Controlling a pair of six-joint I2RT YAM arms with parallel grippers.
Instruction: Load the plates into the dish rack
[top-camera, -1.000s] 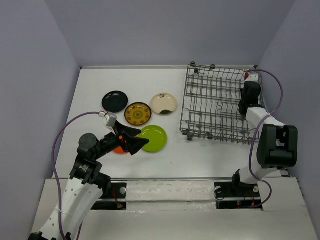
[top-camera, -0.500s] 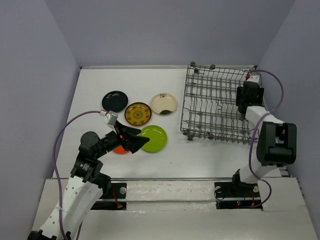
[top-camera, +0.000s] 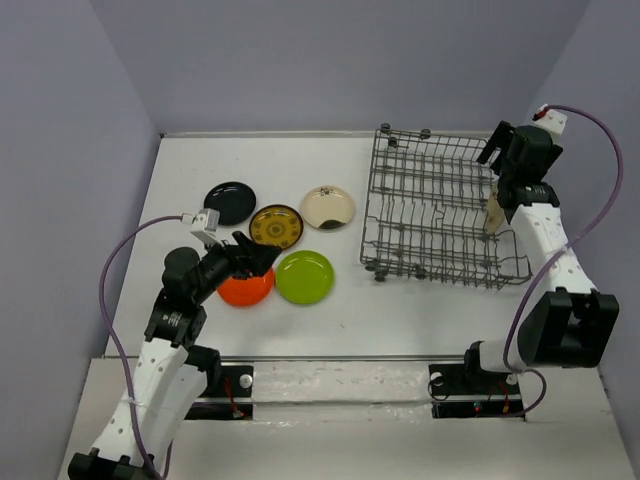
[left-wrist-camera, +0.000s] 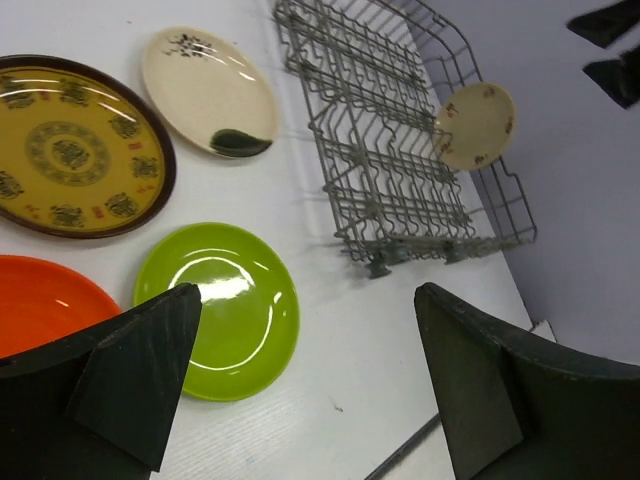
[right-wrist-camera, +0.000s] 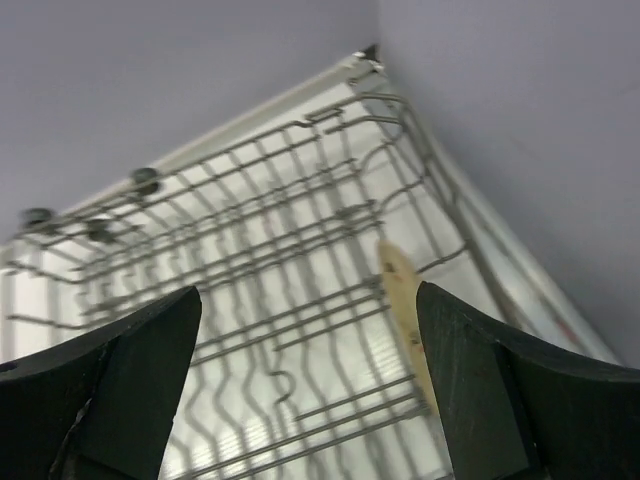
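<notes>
Five plates (top-camera: 305, 277) flat toward the left edge; a sixth plate (top-camera: 493, 215) upright in the rack (top-camera: 370, 215) by the right edge. Spread wide, left gripper (top-camera: 250, 262) over the orange plate (top-camera: 243, 291); right gripper (right-wrist-camera: 308, 300) likewise above the rack. Drop low, pinch the rim.

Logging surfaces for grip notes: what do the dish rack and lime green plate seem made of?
Dish rack: thin grey metal wire, dull finish, open bent rods. Lime green plate: glossy, likely glazed ceramic or melamine; sharp light reflections, cannot tell which.
</notes>
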